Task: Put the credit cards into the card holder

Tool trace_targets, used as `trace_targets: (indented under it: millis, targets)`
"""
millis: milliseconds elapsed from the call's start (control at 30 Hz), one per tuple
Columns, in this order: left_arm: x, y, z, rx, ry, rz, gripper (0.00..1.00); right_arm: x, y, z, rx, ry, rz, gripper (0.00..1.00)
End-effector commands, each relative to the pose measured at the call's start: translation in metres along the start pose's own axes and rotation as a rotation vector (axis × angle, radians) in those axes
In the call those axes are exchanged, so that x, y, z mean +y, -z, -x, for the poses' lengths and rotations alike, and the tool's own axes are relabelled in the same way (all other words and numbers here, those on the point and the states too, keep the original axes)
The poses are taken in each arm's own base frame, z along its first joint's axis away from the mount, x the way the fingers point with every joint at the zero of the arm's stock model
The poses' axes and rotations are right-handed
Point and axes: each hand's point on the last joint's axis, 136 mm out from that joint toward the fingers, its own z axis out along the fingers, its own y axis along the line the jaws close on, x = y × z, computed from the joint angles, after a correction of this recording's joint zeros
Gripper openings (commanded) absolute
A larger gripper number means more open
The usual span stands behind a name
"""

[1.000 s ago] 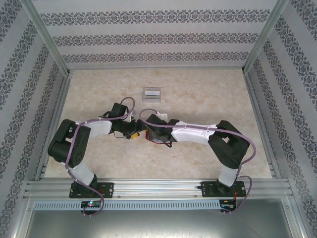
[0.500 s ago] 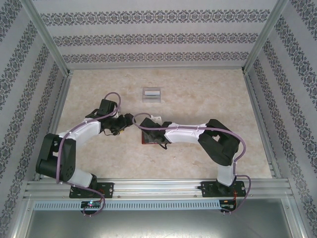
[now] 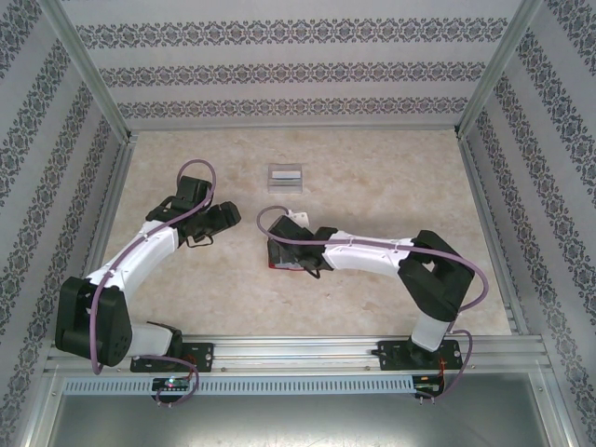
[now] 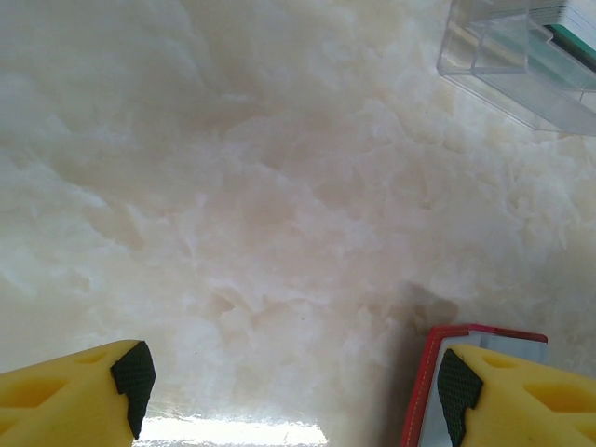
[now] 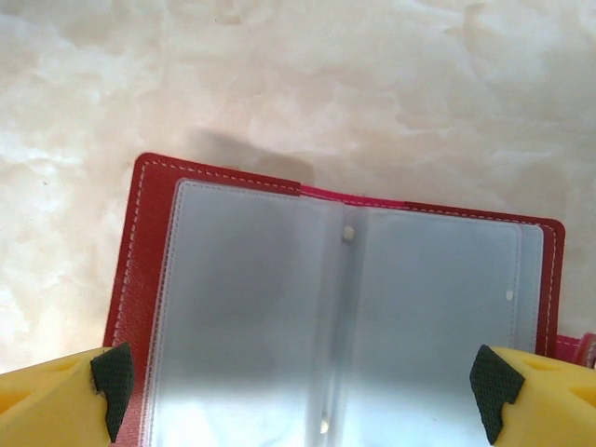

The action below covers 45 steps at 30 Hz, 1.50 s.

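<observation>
The right gripper (image 5: 303, 382) hovers low over the red wallet (image 5: 335, 307), which lies open near the table's middle. Its yellow, black-padded fingers are spread wide and empty on either side of the spread. The left gripper (image 4: 293, 382) is parted too and holds nothing, over bare table (image 4: 233, 186) just left of the wallet. The card box (image 3: 286, 177) stands beyond both, toward the far side. It is a clear, hard-walled box with a pale strip, and the left wrist view shows a teal edge inside it, most likely a credit card (image 4: 570, 33). The wallet is stitched red, leather-like material around soft frosted plastic sleeves (image 5: 251, 307), with a small stud on the fold. The sleeves look blank, though I cannot tell whether a card hides in them. The step is probably to put a card in: one gripper pins the floppy cover while the other pinches the card's thin, stiff edge and slides it flat into the sleeve — pushing alone would likely drag the light wallet across the smooth marbled top.
</observation>
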Motion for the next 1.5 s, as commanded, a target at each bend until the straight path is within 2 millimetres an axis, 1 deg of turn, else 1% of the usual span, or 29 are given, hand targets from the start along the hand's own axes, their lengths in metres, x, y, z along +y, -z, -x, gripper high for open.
trace_targets:
  millis: [0,100,167,233,333,500,567,700,767,800,867,1033,1133,1233,1367,1467]
  targets:
    - [0.005,-0.003,-0.006,0.026,0.004,0.005,0.81,-0.008,0.002,0.011,-0.023,-0.021,-0.002,0.96]
    - [0.003,-0.006,-0.007,0.035,0.002,-0.009,0.81,-0.009,-0.002,0.012,-0.012,-0.032,0.034,0.95]
    - [0.002,-0.006,-0.007,0.046,-0.001,-0.009,0.81,-0.014,-0.008,0.008,0.015,-0.048,0.033,0.92]
    - [0.001,-0.004,-0.006,0.046,-0.005,-0.010,0.81,-0.013,-0.012,0.002,0.036,-0.051,0.054,0.90]
    - [0.002,-0.004,-0.006,0.036,-0.007,-0.009,0.82,-0.008,-0.014,-0.002,0.048,-0.015,0.064,0.90]
    - [0.004,-0.004,-0.008,0.048,-0.007,0.002,0.81,0.001,-0.021,-0.012,0.082,0.041,0.062,0.93]
    - [0.006,-0.005,-0.008,0.046,-0.010,0.010,0.81,0.001,-0.025,-0.017,0.093,0.064,0.043,0.94]
    - [0.008,-0.003,-0.010,0.053,-0.015,0.021,0.81,-0.009,-0.040,-0.031,0.124,0.101,-0.032,0.96]
    - [0.010,-0.004,-0.011,0.050,-0.016,0.026,0.81,-0.011,-0.040,-0.034,0.120,0.102,-0.034,0.96]
    - [0.010,-0.003,-0.010,0.047,-0.018,0.028,0.82,-0.011,-0.037,-0.032,0.104,0.098,-0.021,0.96]
    - [0.010,-0.003,-0.011,0.053,-0.021,0.031,0.81,-0.010,-0.023,-0.023,0.059,0.086,0.003,0.96]
    - [0.004,-0.001,-0.008,0.042,-0.023,-0.002,0.82,-0.001,0.024,0.017,-0.073,0.104,0.071,0.97]
    - [-0.003,-0.004,-0.007,0.053,-0.021,-0.028,0.82,-0.004,0.045,0.039,-0.138,0.102,0.080,0.98]
    - [-0.010,-0.005,-0.006,0.068,-0.018,-0.059,0.82,-0.017,0.052,0.058,-0.182,0.058,0.066,0.98]
    - [-0.017,-0.006,-0.003,0.064,-0.014,-0.090,0.82,-0.036,0.049,0.077,-0.195,0.016,0.047,0.97]
    - [-0.022,-0.004,0.001,0.064,-0.017,-0.096,0.82,-0.053,0.046,0.095,-0.218,0.002,0.017,0.97]
